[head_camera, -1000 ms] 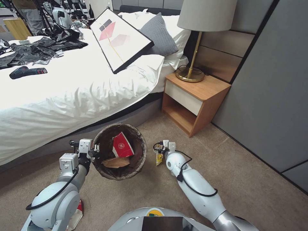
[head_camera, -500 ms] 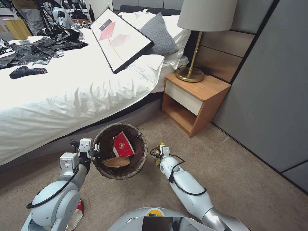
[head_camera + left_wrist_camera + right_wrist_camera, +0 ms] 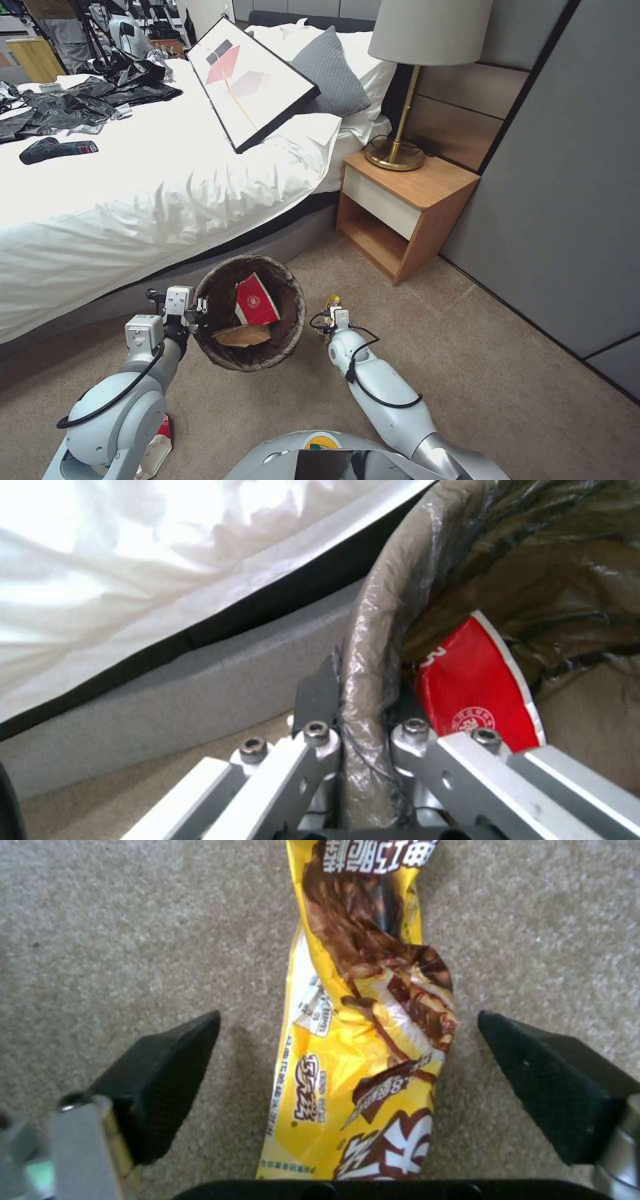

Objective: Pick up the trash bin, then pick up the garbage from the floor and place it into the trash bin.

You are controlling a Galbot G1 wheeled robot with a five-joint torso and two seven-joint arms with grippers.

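**Right gripper down over the wrapper**

While the wrapper (image 3: 363,1005) lies flat on the carpet (image 3: 507,373) just right of the bin (image 3: 250,313), the right gripper (image 3: 347,1080) has come down and in over the last second, from a spot farther right, so its open fingers (image 3: 167,1075) now stand on either side of the yellow wrapper without touching it. In my judgement that leaves only the closing of the fingers before a lift to the bin.

The bin hangs off the floor beside the bed (image 3: 133,200), unmoved, with the left gripper (image 3: 363,740) clamped on its bag-covered rim. A red carton (image 3: 255,301) and a tan paper scrap (image 3: 240,337) already lie inside. More red-and-white litter (image 3: 160,440) shows on the floor under the left arm, so the pickup looks partly done.
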